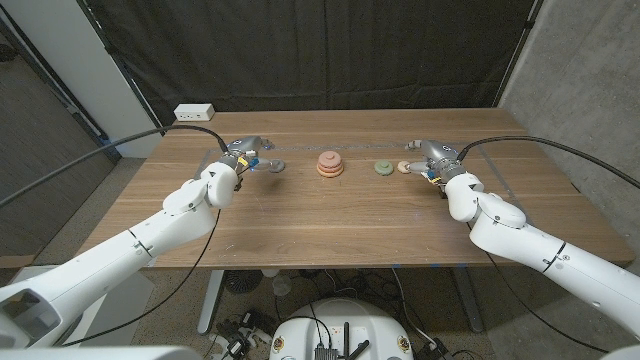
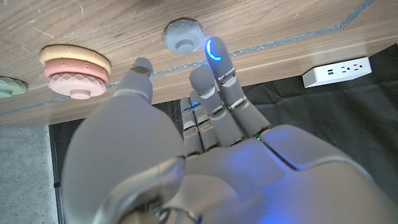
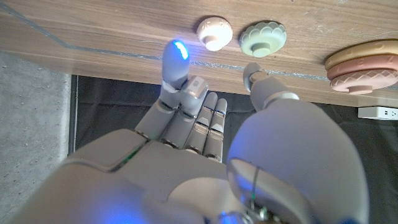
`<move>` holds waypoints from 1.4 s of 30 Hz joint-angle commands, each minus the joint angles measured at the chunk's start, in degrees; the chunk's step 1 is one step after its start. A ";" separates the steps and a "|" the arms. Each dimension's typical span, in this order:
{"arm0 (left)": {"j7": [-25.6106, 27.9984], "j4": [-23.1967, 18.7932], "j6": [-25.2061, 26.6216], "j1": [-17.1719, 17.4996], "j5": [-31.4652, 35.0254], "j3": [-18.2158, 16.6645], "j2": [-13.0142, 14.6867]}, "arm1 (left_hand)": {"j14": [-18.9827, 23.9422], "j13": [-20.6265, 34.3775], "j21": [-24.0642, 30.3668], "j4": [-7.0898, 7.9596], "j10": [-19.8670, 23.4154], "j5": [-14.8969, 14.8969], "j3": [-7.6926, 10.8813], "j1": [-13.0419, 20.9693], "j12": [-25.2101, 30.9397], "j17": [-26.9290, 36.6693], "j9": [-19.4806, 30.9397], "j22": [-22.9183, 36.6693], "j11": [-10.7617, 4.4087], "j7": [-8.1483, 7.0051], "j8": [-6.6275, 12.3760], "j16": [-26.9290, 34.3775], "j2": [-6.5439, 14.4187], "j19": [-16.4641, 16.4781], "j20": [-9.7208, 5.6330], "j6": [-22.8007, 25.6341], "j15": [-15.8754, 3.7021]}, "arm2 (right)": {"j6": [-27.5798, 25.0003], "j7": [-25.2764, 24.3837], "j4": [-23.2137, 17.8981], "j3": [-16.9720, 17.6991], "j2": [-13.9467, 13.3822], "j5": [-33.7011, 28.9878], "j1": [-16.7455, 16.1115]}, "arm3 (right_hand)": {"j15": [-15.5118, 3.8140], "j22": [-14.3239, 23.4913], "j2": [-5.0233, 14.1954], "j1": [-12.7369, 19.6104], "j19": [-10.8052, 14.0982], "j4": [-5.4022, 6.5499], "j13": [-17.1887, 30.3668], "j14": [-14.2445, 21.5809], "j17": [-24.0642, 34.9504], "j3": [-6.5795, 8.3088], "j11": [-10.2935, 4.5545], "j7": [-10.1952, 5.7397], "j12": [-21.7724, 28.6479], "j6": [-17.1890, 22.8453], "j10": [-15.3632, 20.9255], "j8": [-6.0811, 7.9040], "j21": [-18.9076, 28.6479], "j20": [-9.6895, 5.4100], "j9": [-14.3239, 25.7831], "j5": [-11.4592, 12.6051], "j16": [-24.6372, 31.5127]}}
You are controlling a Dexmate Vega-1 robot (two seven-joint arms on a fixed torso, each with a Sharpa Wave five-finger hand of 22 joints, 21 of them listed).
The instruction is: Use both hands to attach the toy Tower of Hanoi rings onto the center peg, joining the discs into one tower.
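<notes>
A stack of tan and pink rings (image 1: 330, 164) sits in the middle of the table; it also shows as the stack (image 2: 74, 68) and the stack (image 3: 365, 62). A grey ring (image 1: 273, 166) lies left of it, just in front of my left hand (image 1: 243, 156). In the left wrist view that hand (image 2: 205, 124) reaches toward the grey ring (image 2: 183, 34) with fingers apart, holding nothing. A green ring (image 1: 384, 168) and a small cream ring (image 1: 403, 167) lie right of the stack. My right hand (image 1: 430, 158) hovers beside them, fingers (image 3: 176, 62) spread near the cream ring (image 3: 214, 31) and green ring (image 3: 263, 37).
A white power strip (image 1: 194, 112) lies at the table's far left corner and shows as the power strip (image 2: 339, 70) too. The wooden table (image 1: 330, 225) is bare in front of the rings. A black curtain hangs behind, and cables run along both arms.
</notes>
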 commanded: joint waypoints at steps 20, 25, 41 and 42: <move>0.96 -1.12 0.77 0.63 -1.37 0.61 1.59 | 0.02 0.47 0.18 -0.10 0.72 0.44 1.43 -0.13 -0.09 0.53 0.26 0.12 0.17 0.22 -0.55 -0.48 0.74 0.32 -5.88 0.92 -0.83 | -0.42 5.78 -0.97 -3.52 1.15 -4.67 4.20 | -4.33 0.15 -0.21 -0.46 -0.99 0.08 0.43 -0.97 -0.06 0.36 0.59 0.34 -0.10 -0.81 -1.69 -0.25 0.67 -3.32 0.44 -0.15 -0.16; 1.04 -1.24 1.35 0.49 -1.27 0.64 1.44 | -0.04 0.46 0.16 -0.10 0.73 0.47 1.58 -0.19 -0.17 0.61 0.27 0.12 0.19 0.23 -0.62 -0.58 0.76 0.28 -5.87 0.98 -0.83 | -1.84 8.29 -1.01 -4.74 1.66 -6.14 5.75 | -4.30 0.03 -0.56 -0.82 -1.54 0.07 0.24 -1.84 -0.40 0.32 0.96 0.71 -0.58 -2.40 -3.43 -0.99 0.65 -3.30 0.36 -0.22 -0.69; 0.10 -1.44 2.09 -0.50 -0.72 1.18 1.57 | 0.12 0.55 0.16 -0.13 0.75 0.53 1.98 -0.48 -0.29 0.93 0.29 0.11 0.08 0.20 -0.83 -0.64 0.71 0.28 -5.87 1.04 -0.84 | -5.87 15.84 0.24 -8.22 3.51 -9.01 10.63 | -4.34 -0.40 -1.36 -1.58 -3.32 0.04 -0.09 -4.54 -1.29 0.15 2.05 1.65 -0.86 -5.62 -6.34 -2.02 0.31 -3.26 0.56 -0.39 -2.73; 0.02 -1.42 2.10 -0.57 -0.71 1.22 1.59 | 0.30 0.59 0.17 -0.15 0.76 0.55 2.04 -0.46 -0.28 1.13 0.29 0.12 0.06 0.21 -0.82 -0.47 0.72 0.30 -5.89 1.11 -0.84 | -6.24 16.59 0.32 -8.50 3.71 -9.09 11.08 | -4.35 -0.35 -1.37 -1.58 -3.29 0.04 -0.10 -4.50 -1.21 0.14 2.15 1.64 -0.82 -5.67 -6.30 -2.03 0.37 -3.26 0.57 -0.40 -2.69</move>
